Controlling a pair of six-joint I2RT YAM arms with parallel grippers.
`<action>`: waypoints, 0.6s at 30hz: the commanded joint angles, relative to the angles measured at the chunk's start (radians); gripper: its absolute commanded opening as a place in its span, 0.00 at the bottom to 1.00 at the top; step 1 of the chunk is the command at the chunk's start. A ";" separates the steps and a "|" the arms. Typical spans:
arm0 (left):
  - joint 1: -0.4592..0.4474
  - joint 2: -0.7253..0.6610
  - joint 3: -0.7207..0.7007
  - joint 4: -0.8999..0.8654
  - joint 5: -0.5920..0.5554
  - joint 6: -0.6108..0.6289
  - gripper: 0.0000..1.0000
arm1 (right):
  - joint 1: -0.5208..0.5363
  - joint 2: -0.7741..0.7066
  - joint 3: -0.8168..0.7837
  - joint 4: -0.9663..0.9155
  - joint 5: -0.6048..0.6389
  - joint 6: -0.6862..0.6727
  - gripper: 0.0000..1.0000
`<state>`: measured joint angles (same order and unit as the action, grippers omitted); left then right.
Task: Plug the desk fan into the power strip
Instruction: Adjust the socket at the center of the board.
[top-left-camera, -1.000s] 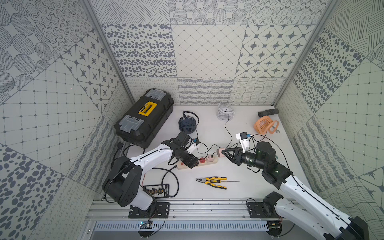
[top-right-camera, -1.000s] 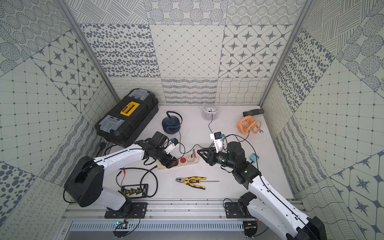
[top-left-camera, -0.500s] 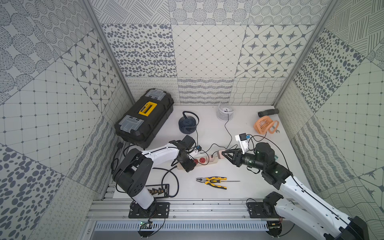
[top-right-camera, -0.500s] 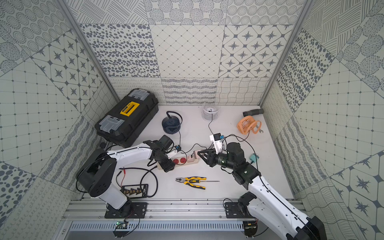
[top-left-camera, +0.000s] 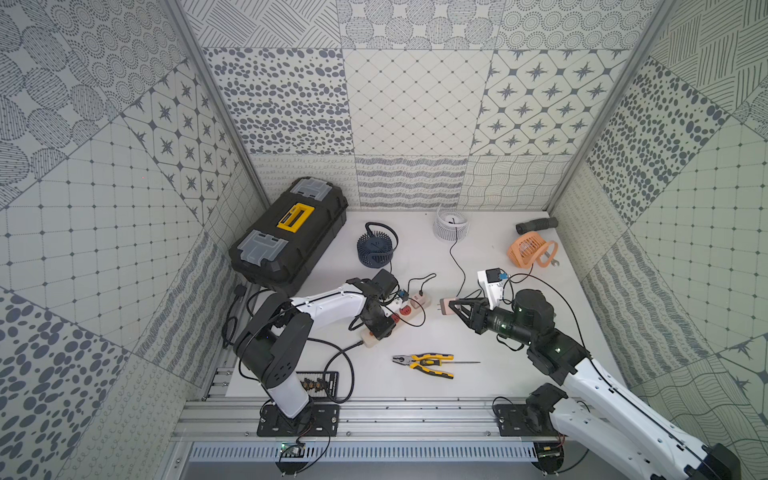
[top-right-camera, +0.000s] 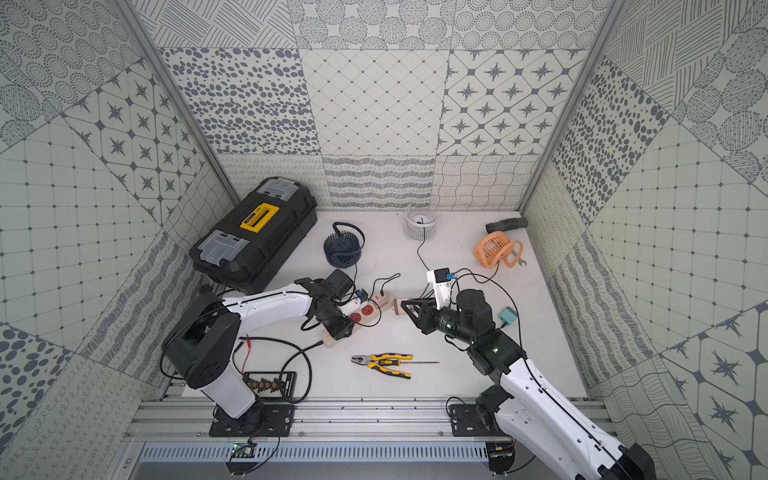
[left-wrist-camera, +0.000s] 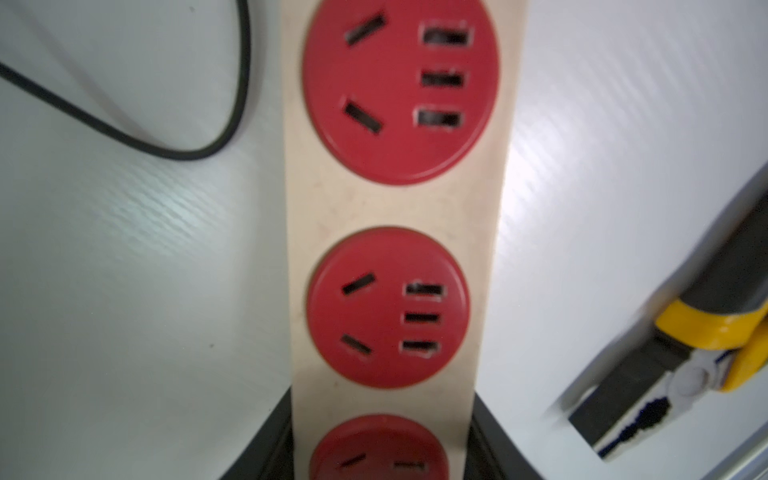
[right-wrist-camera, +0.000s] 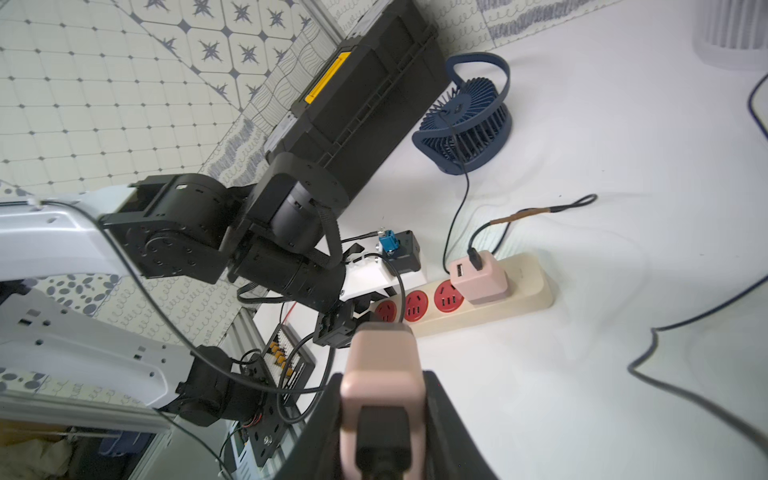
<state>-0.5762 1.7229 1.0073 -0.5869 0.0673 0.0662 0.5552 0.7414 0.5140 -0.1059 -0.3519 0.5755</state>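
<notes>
**Plug in hand, strip straddled: the insertion itself is about to start.**

The right gripper (top-left-camera: 451, 308) is clamped on the pink plug (right-wrist-camera: 380, 365), with the prongs pointing out ahead of it. The plug's black cord appears to trail off toward the white desk fan (top-left-camera: 451, 224). The power strip (top-left-camera: 405, 310) lies just ahead of those prongs, not touching them. It has free red sockets beside a second pink adapter (right-wrist-camera: 482, 276) that is already seated. The left gripper (top-left-camera: 376, 328) straddles the strip's corded end, with its fingers (left-wrist-camera: 268, 451) along both sides. I cannot tell whether it truly pinches the strip. Next, I judge, the plug must tip prongs-down, line up over a free socket and press in while the strip is kept still.
</notes>
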 joint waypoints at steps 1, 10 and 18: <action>-0.031 0.041 0.052 0.119 0.038 -0.154 0.41 | 0.013 0.012 0.016 -0.046 0.151 0.030 0.16; -0.079 0.164 0.158 0.181 0.038 -0.320 0.48 | 0.190 0.126 0.128 -0.198 0.567 0.104 0.18; -0.075 0.087 0.079 0.201 0.094 -0.355 0.84 | 0.277 0.265 0.192 -0.199 0.661 0.188 0.18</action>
<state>-0.6506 1.8431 1.1210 -0.4374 0.1005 -0.2081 0.8108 0.9844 0.6605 -0.3168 0.2287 0.7193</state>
